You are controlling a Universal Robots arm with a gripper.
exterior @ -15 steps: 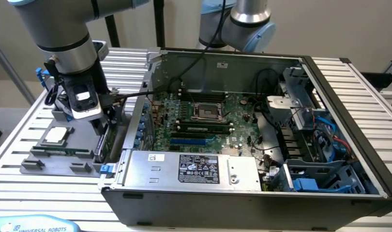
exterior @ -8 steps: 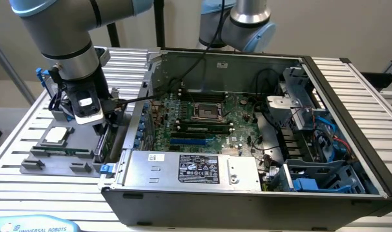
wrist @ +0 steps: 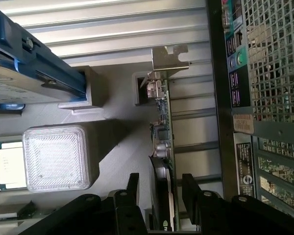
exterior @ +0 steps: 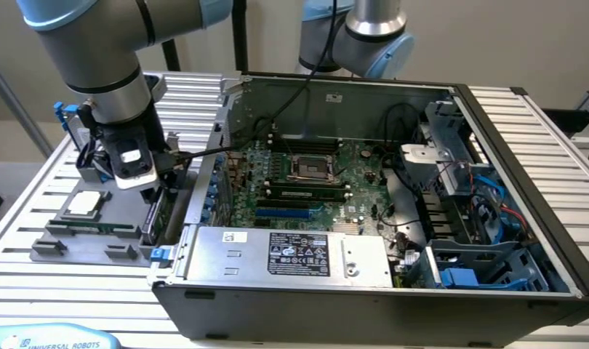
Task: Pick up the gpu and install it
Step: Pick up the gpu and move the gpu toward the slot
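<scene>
From the exterior view's left we see the chip (exterior: 86, 204) on the grey holder (exterior: 42, 249), then the arm (exterior: 100, 65), which hides what is under it, then the computer case (exterior: 372, 299). In the wrist view the gpu (wrist: 162, 122) stands on edge beside the case, and the gripper (wrist: 161, 180) is partly open around it, with a gap on each side.

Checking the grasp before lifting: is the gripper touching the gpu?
Apart. In the wrist view the open gripper straddles the gpu, which stands on edge, and a narrow gap shows between each finger and the gpu.
</scene>
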